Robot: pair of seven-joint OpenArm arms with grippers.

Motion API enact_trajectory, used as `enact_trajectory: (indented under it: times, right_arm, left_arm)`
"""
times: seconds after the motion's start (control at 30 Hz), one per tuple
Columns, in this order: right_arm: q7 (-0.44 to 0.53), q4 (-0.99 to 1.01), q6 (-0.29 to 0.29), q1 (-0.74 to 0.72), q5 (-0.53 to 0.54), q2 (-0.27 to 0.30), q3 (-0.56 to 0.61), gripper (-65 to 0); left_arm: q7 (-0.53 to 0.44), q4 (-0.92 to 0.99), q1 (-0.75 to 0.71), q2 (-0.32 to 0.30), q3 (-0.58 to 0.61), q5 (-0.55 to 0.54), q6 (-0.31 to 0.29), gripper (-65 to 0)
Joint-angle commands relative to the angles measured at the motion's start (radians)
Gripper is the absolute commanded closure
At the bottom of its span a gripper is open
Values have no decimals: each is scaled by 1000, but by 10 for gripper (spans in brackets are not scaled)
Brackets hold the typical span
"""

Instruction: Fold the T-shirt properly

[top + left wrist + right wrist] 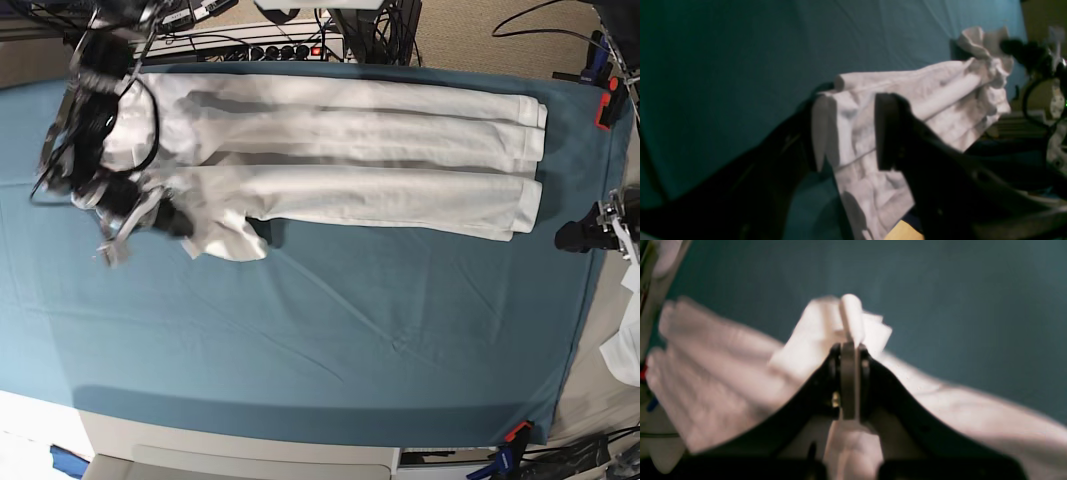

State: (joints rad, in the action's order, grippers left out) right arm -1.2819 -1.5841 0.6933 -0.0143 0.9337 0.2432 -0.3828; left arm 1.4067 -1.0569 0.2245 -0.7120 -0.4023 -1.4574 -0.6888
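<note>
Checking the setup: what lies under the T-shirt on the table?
The T-shirt, folded into a long band, lies on the teal table cover, which shows all around it. Whatever is beneath the shirt itself is covered and cannot be seen.

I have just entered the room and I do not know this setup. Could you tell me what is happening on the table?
A two-armed robot is folding a white T-shirt on a teal table cover. The shirt lies stretched in a long band with both sides folded in. The right gripper has its jaws closed on a bunched bit of cloth at one end and lifts it slightly. In the left wrist view, the left gripper is part open and empty; the cloth lies beyond its jaws.
</note>
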Motion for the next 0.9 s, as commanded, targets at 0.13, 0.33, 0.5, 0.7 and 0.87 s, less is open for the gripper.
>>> enact_trajectory:
  times: [0.13, 0.33, 0.5, 0.7, 0.87]
  right_arm:
    - [20, -224, 5, 171, 27, -77, -2, 0]
    - [23, -410, 5, 342, 26, -94, -3, 0]
    - [25, -436, 5, 412, 24, -94, -3, 0]
    - [26, -436, 5, 445, 0, -94, -3, -51]
    - [26, -436, 5, 476, 4, -94, -2, -255]
  left_arm:
    - [-10, -13, 19, -3, -8, -26, -5, -249]
    - [-10, -13, 19, 0, -8, -26, -5, -249]
    - [-10, -13, 19, 0, -8, -26, -9, -249]
    - [-10, -13, 19, 0, -8, -26, -9, -249]
    - [-10, -13, 19, 0, -8, -26, -9, -249]
